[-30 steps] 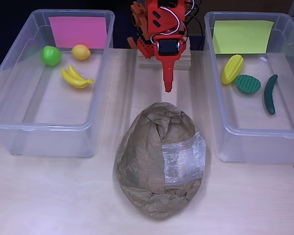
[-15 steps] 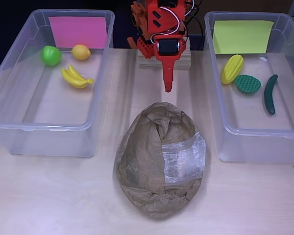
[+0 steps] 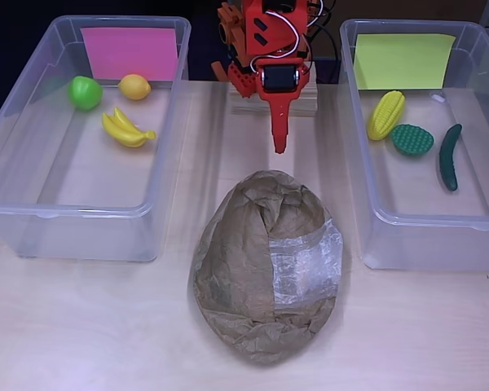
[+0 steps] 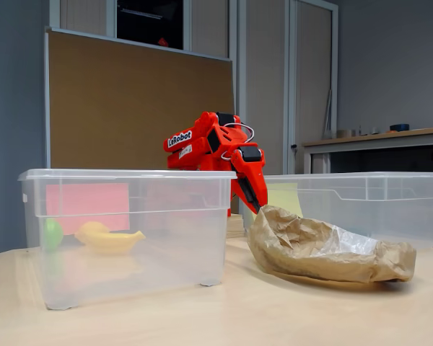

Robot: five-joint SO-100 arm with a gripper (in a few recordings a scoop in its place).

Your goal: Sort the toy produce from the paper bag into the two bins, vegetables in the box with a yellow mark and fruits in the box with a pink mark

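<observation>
A crumpled brown paper bag (image 3: 266,265) lies in the middle of the table, also seen in the fixed view (image 4: 321,247). My red gripper (image 3: 279,145) hangs shut and empty just behind the bag's far end (image 4: 254,205). The left bin (image 3: 33,213) carries a pink mark (image 3: 130,52) and holds a green fruit (image 3: 85,92), a lemon (image 3: 134,86) and a banana (image 3: 126,129). The right bin (image 3: 424,238) carries a yellow mark (image 3: 403,60) and holds corn (image 3: 386,115), a green bumpy vegetable (image 3: 411,139) and a cucumber (image 3: 450,157).
The arm's base sits on a wooden block (image 3: 274,99) at the table's back edge between the bins. Bare tabletop (image 3: 81,326) runs along the front. A brown board (image 4: 130,108) stands behind the table.
</observation>
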